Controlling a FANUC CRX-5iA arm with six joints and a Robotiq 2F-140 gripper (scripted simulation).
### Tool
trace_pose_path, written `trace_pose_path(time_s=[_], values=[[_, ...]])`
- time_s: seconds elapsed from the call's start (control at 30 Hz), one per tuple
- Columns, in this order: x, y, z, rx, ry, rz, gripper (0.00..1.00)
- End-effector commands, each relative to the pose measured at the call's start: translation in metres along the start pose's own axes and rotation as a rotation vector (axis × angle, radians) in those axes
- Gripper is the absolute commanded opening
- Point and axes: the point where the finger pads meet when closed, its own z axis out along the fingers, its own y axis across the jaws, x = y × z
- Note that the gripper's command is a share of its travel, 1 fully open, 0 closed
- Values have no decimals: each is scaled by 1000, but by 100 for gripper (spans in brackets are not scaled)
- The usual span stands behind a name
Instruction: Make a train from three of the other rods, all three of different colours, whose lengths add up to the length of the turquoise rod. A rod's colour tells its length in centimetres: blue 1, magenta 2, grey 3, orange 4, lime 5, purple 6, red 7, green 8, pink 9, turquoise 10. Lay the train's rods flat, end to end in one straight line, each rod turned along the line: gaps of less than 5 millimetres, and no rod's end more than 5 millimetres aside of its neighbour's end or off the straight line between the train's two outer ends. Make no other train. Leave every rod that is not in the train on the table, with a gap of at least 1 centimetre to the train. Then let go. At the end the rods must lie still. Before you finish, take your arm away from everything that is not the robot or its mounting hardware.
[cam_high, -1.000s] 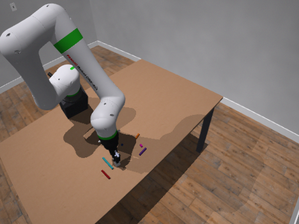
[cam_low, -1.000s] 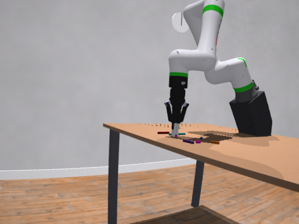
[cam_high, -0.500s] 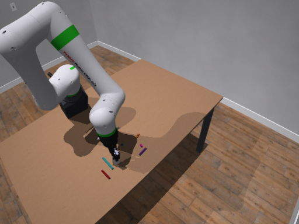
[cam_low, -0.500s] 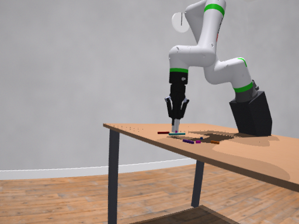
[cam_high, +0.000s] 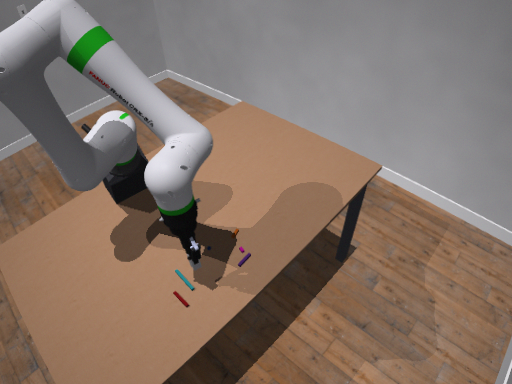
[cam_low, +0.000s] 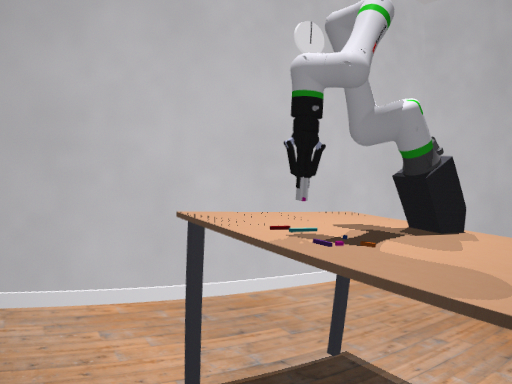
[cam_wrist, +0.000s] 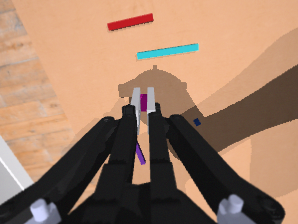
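Observation:
My gripper (cam_high: 195, 264) hangs well above the table (cam_high: 200, 220), pointing down. It is shut on a small magenta rod (cam_wrist: 143, 101), whose end shows between the pale finger pads in the exterior view (cam_low: 302, 197). Below it on the table lie the turquoise rod (cam_high: 184, 280) (cam_wrist: 167, 51) and the red rod (cam_high: 181, 299) (cam_wrist: 130, 22), side by side and apart. A purple rod (cam_high: 244, 259), a second magenta rod (cam_high: 241, 249), a blue rod (cam_high: 208, 247) and an orange rod (cam_high: 236, 231) lie scattered to the right, none touching.
The rods lie close to the table's front edge (cam_high: 235, 305). The robot base (cam_high: 125, 182) stands at the back left of the table. The arm casts a dark shadow over the blue and orange rods.

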Motion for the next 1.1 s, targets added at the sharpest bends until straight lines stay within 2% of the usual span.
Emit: trace_pose_path(time_s=[0.0, 0.2, 0.3, 0.43, 0.47, 0.7, 1.07], values=[[0, 0, -3, 0, 0, 0, 3], [-1, 1, -3, -1, 0, -5, 3], [-27, 30, -3, -11, 0, -170, 3], [-34, 38, -3, -12, 0, -220, 3], [-47, 53, -4, -12, 0, -314, 3], [-71, 87, -4, -1, 0, -529, 3], [-72, 88, -4, 0, 0, -539, 3]])
